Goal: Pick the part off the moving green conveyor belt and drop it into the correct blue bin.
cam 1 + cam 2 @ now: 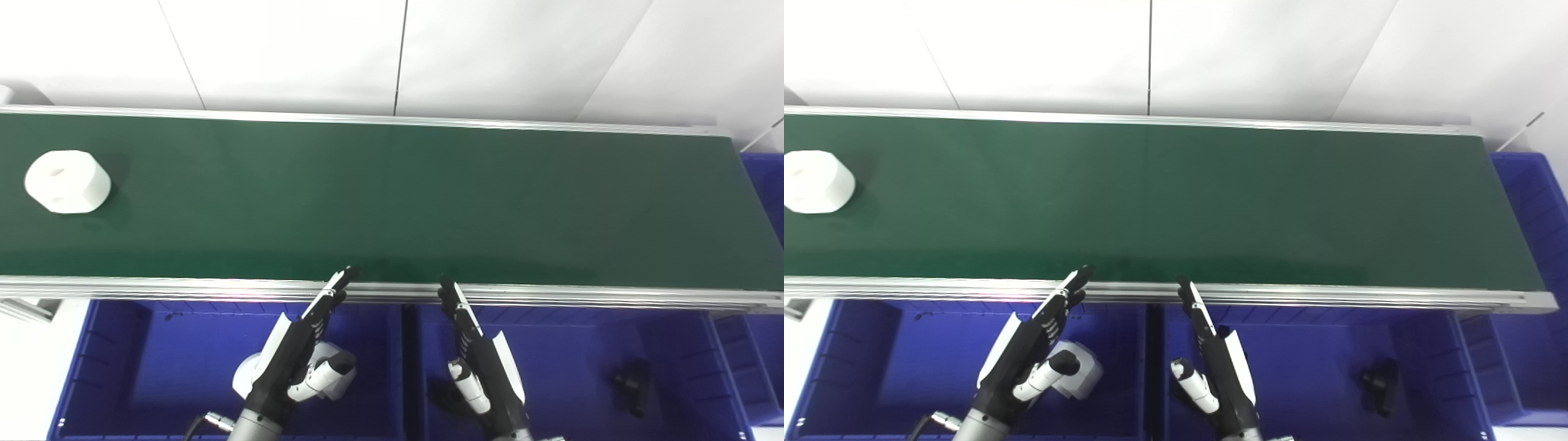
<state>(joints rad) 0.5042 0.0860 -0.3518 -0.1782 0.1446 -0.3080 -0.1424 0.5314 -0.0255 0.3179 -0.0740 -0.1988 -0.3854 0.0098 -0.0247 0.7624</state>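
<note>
The green conveyor belt (392, 196) ran the whole width of the view, framed by its aluminium rails (551, 295), with a white wall behind; below the near rail sat two blue bins side by side — the left bin (122, 367) and the right bin (582, 355); a further blue bin (1531, 196) showed past the belt's right end. Both hands hung over those bins, fingertips up at the near rail; the left hand (294, 355) was spread flat with fingers straight and thumb out, holding nothing; the right hand (481, 361) was likewise extended and empty. The white part (67, 182) — a chunky faceted block with a hole in its top — lay far off at the belt's left end, well apart from either hand. A white part (1078, 367) rested in the left bin under the left hand; a small black part (634, 383) lay in the right bin.
</note>
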